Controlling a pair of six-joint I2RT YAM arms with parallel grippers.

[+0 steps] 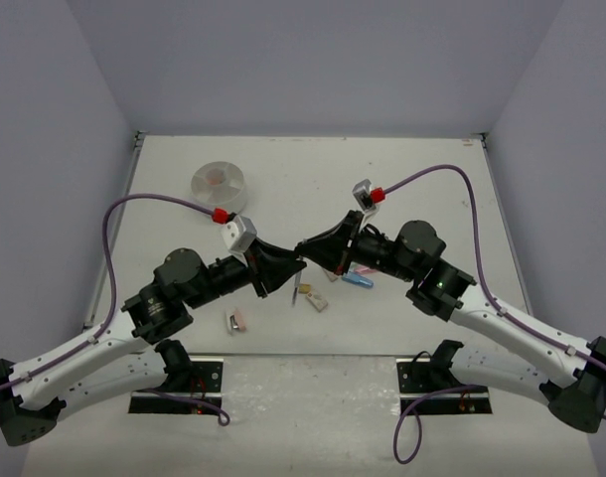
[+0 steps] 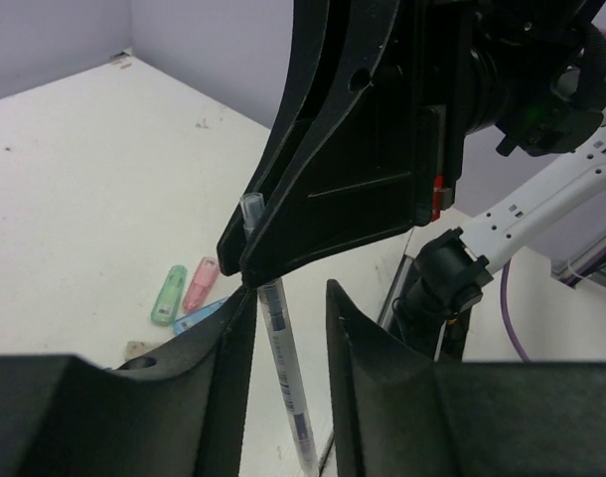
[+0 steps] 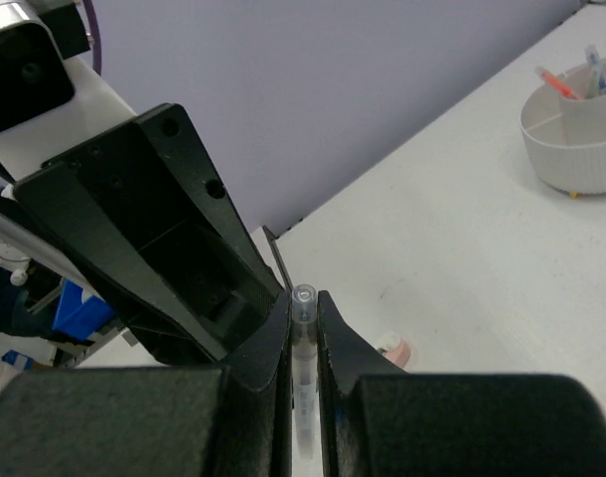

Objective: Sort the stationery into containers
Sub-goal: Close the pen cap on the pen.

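My right gripper (image 3: 304, 303) is shut on a thin clear-grey pen (image 3: 304, 333) and holds it above the table's middle (image 1: 308, 248). My left gripper (image 2: 288, 298) meets it tip to tip (image 1: 293, 266). Its jaws are open on both sides of the same pen (image 2: 283, 368), with a gap to each finger. The white divided dish (image 1: 219, 182) stands at the back left, and in the right wrist view (image 3: 576, 129) it holds pens. Green (image 2: 168, 294), pink (image 2: 200, 283) and blue (image 2: 199, 316) capsule pieces lie on the table.
A small pink-grey stapler and a small tan eraser lie near the front. A blue capsule (image 1: 361, 281) lies under the right arm. A pink stapler (image 3: 394, 349) shows beside the right fingers. Purple cables arch over both arms.
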